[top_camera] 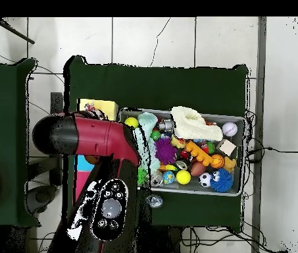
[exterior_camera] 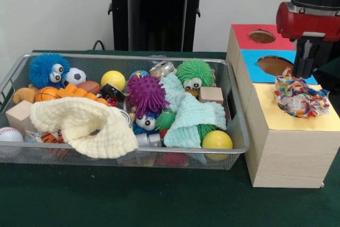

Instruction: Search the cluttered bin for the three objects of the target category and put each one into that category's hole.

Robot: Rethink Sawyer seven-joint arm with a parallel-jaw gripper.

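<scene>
**Q:** What lies in front of you, from the left of the front view onward?

**Me:** The wire-mesh bin (exterior_camera: 240, 131) fills the left and middle of the green table (exterior_camera: 133, 200). Toward its left end sit a blue fuzzy ball with googly eyes (exterior_camera: 48, 69), a small soccer ball (exterior_camera: 76, 75) and a cream cloth (exterior_camera: 85, 126) draped over the near rim. Further along come a yellow ball (exterior_camera: 113, 80), a purple spiky ball (exterior_camera: 147, 93), a mint-green cloth (exterior_camera: 192, 118) and a green fuzzy ball (exterior_camera: 195, 71) (a second yellow ball (exterior_camera: 217, 140) rests in the near right corner of the bin).

**Q:** And beside the bin?

**Me:** Three wooden boxes stand in a row along the table's right edge, touching the bin: the red-topped box (exterior_camera: 244, 34) farthest back, the blue-topped box (exterior_camera: 254, 63) in the middle, the yellow-topped box (exterior_camera: 297, 126) nearest the camera.

**Q:** Where is the wrapper?

**Me:** The crumpled wrapper wad (exterior_camera: 299, 97) sits on the yellow-topped box, over its hole, right below my gripper (exterior_camera: 304, 70).

**Q:** Is your hand closed on it?

**Me:** I cannot tell; my fingers reach down to its top edge, but the views do not show whether they pinch it. From overhead my red arm (top_camera: 89, 135) covers the boxes.
</scene>
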